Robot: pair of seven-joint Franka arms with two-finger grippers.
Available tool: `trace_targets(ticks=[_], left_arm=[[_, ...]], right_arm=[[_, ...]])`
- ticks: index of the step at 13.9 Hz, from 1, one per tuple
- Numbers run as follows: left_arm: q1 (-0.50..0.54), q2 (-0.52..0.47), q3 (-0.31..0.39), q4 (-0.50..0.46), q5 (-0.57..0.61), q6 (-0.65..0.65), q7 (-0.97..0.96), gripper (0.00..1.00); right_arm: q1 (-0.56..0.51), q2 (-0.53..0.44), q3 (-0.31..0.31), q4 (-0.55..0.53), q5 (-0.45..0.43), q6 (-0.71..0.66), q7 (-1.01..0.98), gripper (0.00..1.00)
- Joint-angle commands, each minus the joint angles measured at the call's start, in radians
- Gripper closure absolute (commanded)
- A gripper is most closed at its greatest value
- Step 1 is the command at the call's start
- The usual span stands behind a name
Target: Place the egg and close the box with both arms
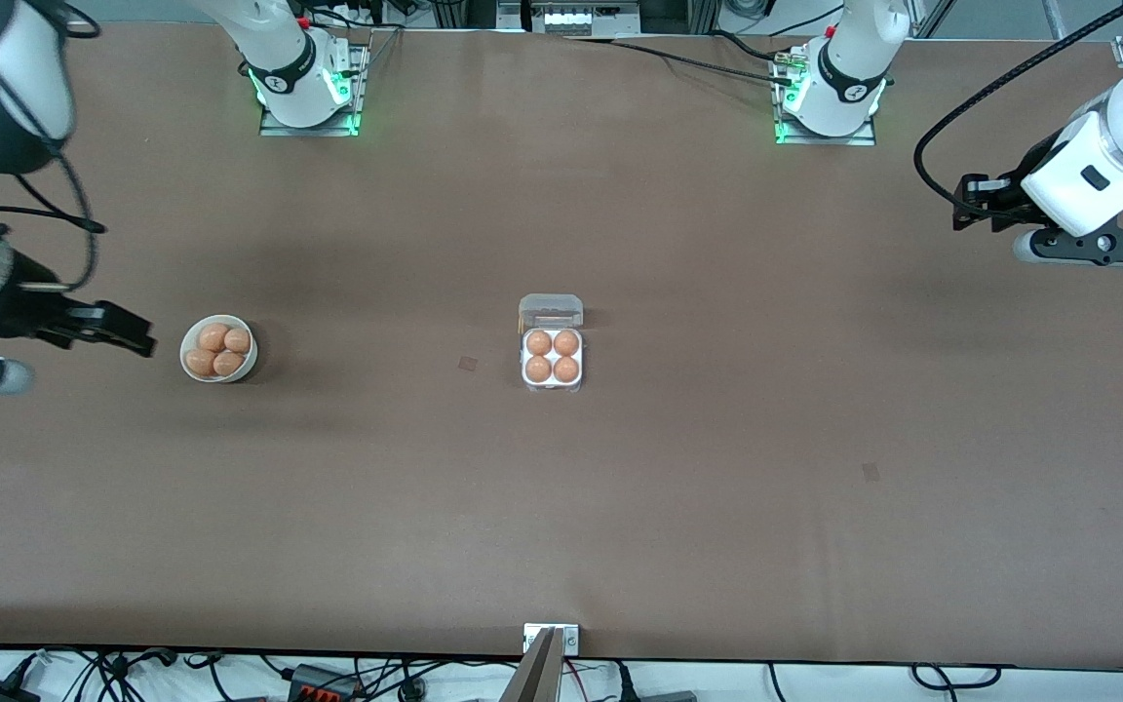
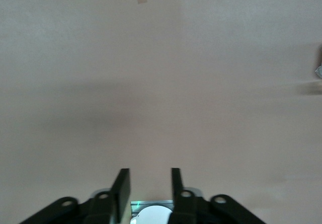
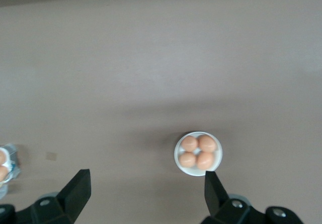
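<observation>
Now, egg carton (image 1: 553, 363) mid-table w/ four eggs, clear lid (image 1: 551, 311) up. Left gripper (image 2: 150, 186) half-closed, empty, well off; right gripper (image 1: 123, 334) spread wide, empty, beside bowl (image 1: 193, 371) of eggs, somewhat nearer carton.

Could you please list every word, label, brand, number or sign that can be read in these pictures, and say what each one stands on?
No text can be read in any view.
Right arm's base collar: a small round mark on the black band, too small to read.
Left arm's base collar: the same kind of mark, too small to read.
The box, the bowl and the table carry no visible lettering.
</observation>
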Motion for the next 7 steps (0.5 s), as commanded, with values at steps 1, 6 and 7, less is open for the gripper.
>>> trace_targets(ticks=[1, 6, 7], left_arm=[[0.001, 0.023, -0.003, 0.036, -0.003, -0.028, 0.018, 0.99], [-0.008, 0.022, -0.018, 0.033, -0.008, -0.092, 0.018, 0.99], [-0.008, 0.020, -0.032, 0.031, -0.009, -0.092, 0.014, 0.99]], right_arm=[[-0.154, -0.050, 0.146, -0.022, -0.034, -0.011, -0.056, 0.00], [-0.186, -0.108, 0.166, -0.083, -0.056, -0.043, -0.098, 0.00], [-0.186, -0.163, 0.166, -0.156, -0.068, -0.033, -0.098, 0.00]])
